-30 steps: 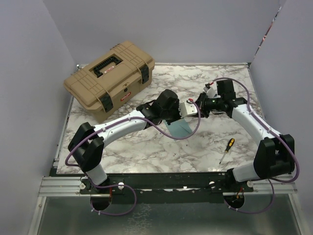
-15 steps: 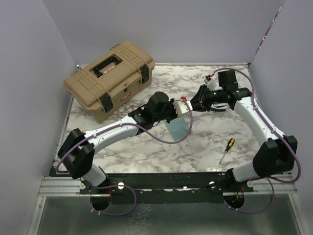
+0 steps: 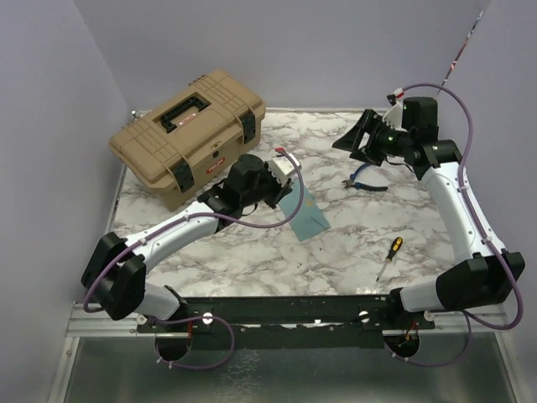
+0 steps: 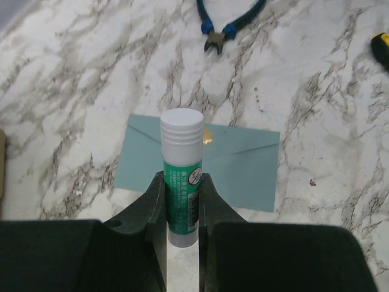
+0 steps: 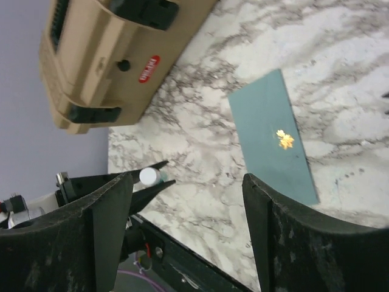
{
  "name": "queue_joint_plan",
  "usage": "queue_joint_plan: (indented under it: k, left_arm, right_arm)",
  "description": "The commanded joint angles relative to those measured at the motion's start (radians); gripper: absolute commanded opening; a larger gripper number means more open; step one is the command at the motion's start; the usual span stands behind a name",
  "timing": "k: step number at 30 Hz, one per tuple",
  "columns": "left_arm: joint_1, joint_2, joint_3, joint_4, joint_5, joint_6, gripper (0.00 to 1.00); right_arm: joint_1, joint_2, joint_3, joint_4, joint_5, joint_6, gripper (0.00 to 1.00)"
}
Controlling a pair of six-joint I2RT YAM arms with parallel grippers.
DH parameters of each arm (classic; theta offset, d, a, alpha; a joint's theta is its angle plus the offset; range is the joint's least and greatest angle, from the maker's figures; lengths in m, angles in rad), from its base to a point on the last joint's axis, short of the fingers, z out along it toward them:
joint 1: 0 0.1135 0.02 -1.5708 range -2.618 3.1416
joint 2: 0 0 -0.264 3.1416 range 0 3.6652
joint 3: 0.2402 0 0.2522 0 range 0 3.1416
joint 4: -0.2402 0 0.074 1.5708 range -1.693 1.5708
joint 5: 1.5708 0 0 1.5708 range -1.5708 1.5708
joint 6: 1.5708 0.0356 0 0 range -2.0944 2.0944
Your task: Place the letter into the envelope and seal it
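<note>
With my left gripper (image 4: 181, 182) pinching the glue stick (image 4: 182, 140) and my right gripper (image 5: 187, 179) spread, I judge the envelope (image 4: 243, 167) thin and floppy, best taken by an edge.

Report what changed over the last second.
The right gripper opened and pulled back to the far right, leaving the glue stick to the left gripper, which shifted left, still shut on it. The envelope, toolbox and screwdriver stayed put.
</note>
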Motion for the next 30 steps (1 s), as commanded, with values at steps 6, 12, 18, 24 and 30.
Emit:
queue_joint_plan:
  k: [6,12,18,24,30]
  left_arm:
    - [0.017,0.271,0.225,-0.34,-0.31,-0.113,0.06]
    - [0.059,0.473,0.373,-0.489,-0.414,-0.119,0.17]
    - [0.114,0.558,0.428,-0.541,-0.458,-0.128,0.29]
    - [0.126,0.598,0.429,-0.543,-0.465,-0.118,0.4]
    - [0.128,0.582,0.451,-0.543,-0.474,-0.122,0.49]
  right_arm:
    - [0.005,0.0,-0.152,-0.006,0.174,-0.083,0.76]
    - [0.005,0.023,-0.208,0.0,0.196,-0.112,0.78]
    - [0.005,0.036,-0.236,0.013,0.204,-0.117,0.79]
    - [0.005,0.055,-0.236,0.024,0.206,-0.105,0.79]
    - [0.005,0.071,-0.215,0.015,0.201,-0.098,0.79]
